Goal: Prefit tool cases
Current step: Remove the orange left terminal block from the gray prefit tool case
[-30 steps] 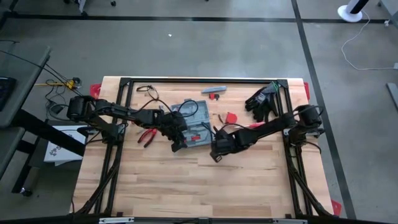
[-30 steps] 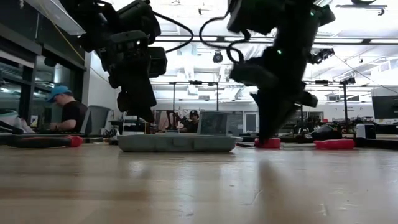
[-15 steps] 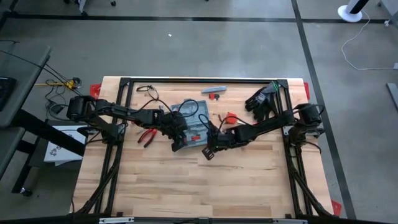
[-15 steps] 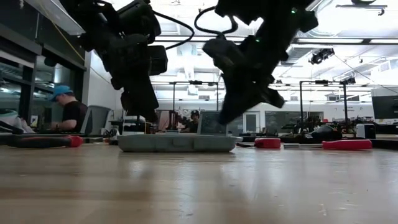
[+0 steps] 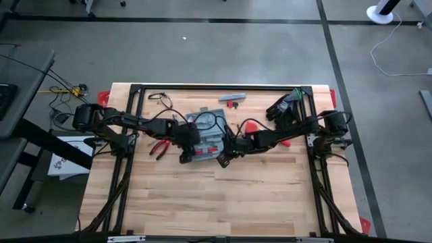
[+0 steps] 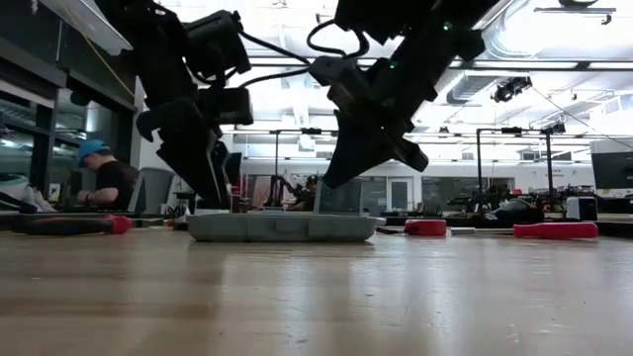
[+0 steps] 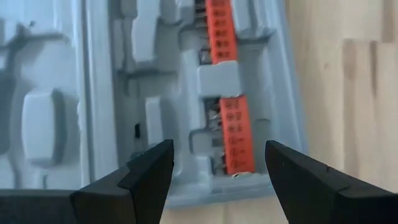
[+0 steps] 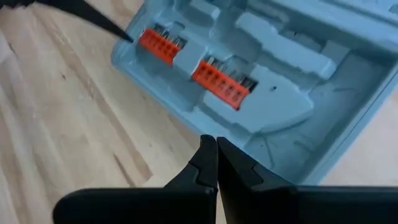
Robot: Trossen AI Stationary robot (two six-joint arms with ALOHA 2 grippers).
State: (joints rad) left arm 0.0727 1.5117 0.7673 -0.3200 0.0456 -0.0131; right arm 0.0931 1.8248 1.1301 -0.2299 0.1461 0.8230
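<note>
The grey-blue tool case (image 5: pixel 206 133) lies open on the table, with its base (image 6: pixel 282 227) flat and its lid (image 6: pixel 340 196) folded flat behind. Moulded recesses and an orange bit strip (image 7: pixel 227 118) (image 8: pixel 193 62) show inside. My left gripper (image 7: pixel 217 163) (image 5: pixel 185 155) is open, its fingers spread over the case's near-left edge, just above it. My right gripper (image 8: pixel 216 155) (image 5: pixel 223 157) is shut and slants down from the right above the case's near-right corner (image 6: pixel 331 178). It is clear of the case.
Red-handled pliers (image 5: pixel 160 147) lie left of the case, and small red tools (image 5: pixel 251 127) (image 6: pixel 554 229) lie to its right. Black gloves (image 5: pixel 285 108) and a slim grey bar (image 5: pixel 231 98) sit toward the far edge. The near half of the table is bare wood. A person (image 6: pixel 107 176) sits beyond the table.
My right gripper has swung toward the table's left, from beside the case to over its near-right corner, and has tipped to a slant. My left gripper has shifted a little toward the table's left along the case's near edge and has turned. The case has stayed put.
</note>
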